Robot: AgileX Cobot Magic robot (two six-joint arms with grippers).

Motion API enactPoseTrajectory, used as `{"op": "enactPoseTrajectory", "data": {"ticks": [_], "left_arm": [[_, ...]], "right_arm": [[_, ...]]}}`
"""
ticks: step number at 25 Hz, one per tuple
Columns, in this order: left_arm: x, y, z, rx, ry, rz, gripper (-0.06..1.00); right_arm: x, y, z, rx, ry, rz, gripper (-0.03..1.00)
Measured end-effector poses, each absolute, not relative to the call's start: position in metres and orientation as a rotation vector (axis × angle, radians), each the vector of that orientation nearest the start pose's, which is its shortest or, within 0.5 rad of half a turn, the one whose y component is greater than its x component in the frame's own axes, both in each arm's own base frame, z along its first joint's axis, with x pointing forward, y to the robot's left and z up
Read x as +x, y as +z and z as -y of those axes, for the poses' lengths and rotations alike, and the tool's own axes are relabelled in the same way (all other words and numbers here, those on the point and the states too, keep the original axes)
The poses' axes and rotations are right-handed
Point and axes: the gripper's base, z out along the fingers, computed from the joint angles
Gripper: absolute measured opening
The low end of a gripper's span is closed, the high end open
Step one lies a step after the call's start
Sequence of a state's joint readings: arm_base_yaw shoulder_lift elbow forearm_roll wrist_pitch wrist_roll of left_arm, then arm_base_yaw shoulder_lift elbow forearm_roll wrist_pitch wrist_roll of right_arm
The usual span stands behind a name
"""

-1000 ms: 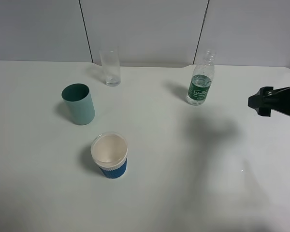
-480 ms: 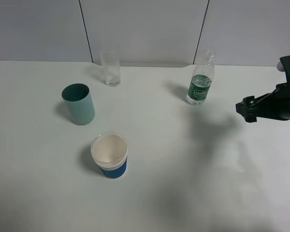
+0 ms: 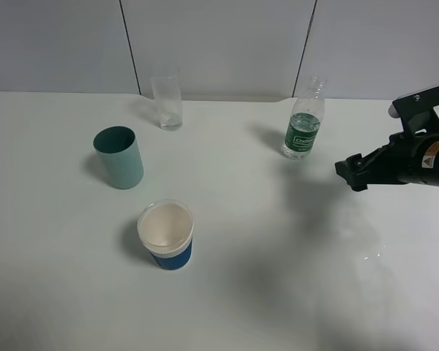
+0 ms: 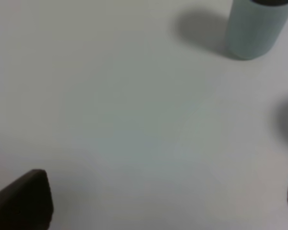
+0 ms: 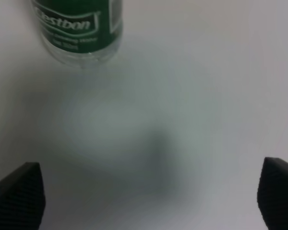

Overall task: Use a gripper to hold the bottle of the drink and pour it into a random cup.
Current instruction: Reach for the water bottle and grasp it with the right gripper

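Right gripper [image 3: 350, 174] is hovering near the uncapped bottle [image 3: 303, 131], fingers [image 5: 17, 194] spread wide to take its body. The bottle is standing upright toward the table's [image 3: 278, 292] back, well apart from the paper cup [image 3: 166, 232]. Left gripper [image 4: 156, 199], likewise wide, is idling by the teal cup [image 4: 254, 28].

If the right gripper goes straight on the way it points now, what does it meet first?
Probably the bottle of the drink: it stands ahead of the open right gripper, somewhat off its centre line; depth is unclear.
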State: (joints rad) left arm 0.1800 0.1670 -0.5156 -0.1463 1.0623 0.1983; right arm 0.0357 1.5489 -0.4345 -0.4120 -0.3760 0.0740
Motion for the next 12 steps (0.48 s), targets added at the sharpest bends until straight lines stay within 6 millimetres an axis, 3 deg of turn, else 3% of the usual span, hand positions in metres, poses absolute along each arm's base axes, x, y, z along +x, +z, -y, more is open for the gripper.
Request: {"op": "enactPoseTrajectory", "data": {"ticks": [12], "left_arm": [[0.021,0.281,0.008,0.014,0.033,-2.187,0.99]], "right_arm": [[0.266,0.111,-0.032,-0.550,0.086,-2.076,0.87]]}}
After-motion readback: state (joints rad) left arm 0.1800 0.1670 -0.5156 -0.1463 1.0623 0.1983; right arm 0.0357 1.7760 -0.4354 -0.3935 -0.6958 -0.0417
